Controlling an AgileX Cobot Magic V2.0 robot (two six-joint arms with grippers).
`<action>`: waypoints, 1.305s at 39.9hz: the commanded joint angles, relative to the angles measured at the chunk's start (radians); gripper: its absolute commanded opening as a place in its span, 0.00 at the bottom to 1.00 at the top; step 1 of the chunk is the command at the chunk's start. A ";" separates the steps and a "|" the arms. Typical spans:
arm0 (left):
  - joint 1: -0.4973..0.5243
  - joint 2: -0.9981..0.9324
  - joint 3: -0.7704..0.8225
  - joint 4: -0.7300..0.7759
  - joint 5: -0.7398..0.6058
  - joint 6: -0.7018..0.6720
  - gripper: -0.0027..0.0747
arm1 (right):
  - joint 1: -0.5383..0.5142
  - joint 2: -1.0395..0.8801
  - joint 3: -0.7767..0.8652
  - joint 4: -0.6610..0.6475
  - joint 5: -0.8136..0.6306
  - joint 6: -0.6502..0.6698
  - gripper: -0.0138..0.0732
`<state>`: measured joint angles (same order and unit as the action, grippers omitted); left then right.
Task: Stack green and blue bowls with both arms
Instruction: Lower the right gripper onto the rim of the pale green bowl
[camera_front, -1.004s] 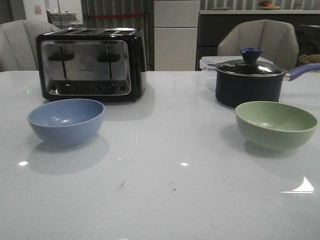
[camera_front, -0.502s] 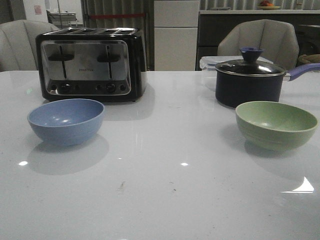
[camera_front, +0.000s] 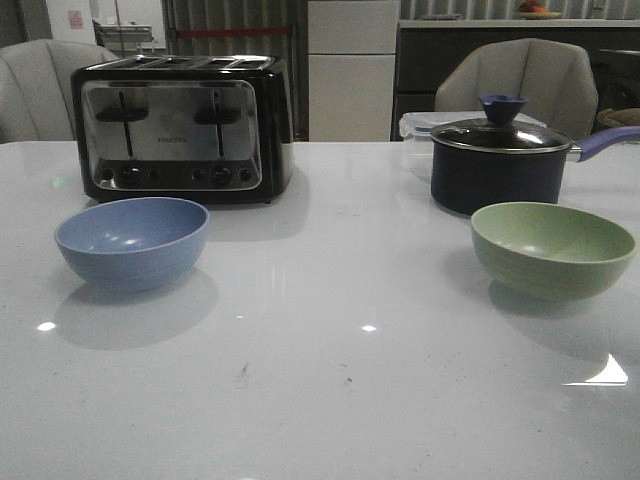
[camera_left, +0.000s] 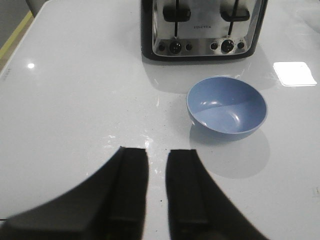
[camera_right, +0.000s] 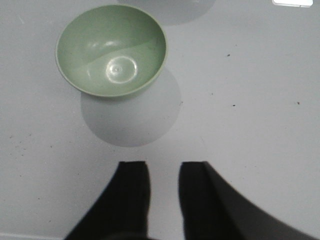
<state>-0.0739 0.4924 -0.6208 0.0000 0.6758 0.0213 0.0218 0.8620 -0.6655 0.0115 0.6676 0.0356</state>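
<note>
The blue bowl (camera_front: 132, 242) sat upright on the white tabletop (camera_front: 330, 390) toward its left edge, just in front of the black-and-chrome toaster (camera_front: 180, 127), which stood nearer the far left corner. The green bowl (camera_front: 552, 249) sat upright toward the right edge, just in front of the dark saucepan (camera_front: 498, 163) with its lid on and its purple-blue handle pointing to the right. The two bowls were well apart, both empty, with bare tabletop between them.

Neither arm appeared in the front view. In the left wrist view, the left fingers (camera_left: 157, 165) hung above the tabletop, parted by a narrow gap and holding nothing; the blue bowl (camera_left: 227, 107) lay beyond them, off to one side and apart from them, with the toaster (camera_left: 202, 27) behind it. In the right wrist view, the right fingers (camera_right: 165, 177) were likewise a little apart and empty above bare tabletop, with the green bowl (camera_right: 111, 49) ahead of them and not touched, its shadow falling toward them.
</note>
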 joint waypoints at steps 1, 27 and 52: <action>0.001 0.017 -0.027 -0.012 -0.093 -0.010 0.68 | -0.006 0.069 -0.035 -0.011 -0.117 -0.009 0.77; 0.001 0.026 -0.027 -0.012 -0.097 -0.010 0.72 | -0.007 0.896 -0.549 -0.021 -0.132 -0.009 0.81; 0.001 0.026 -0.027 -0.012 -0.097 -0.010 0.72 | 0.063 0.854 -0.628 -0.029 -0.046 -0.010 0.26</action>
<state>-0.0739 0.5079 -0.6208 -0.0053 0.6668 0.0213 0.0526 1.8160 -1.2647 -0.0082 0.6508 0.0341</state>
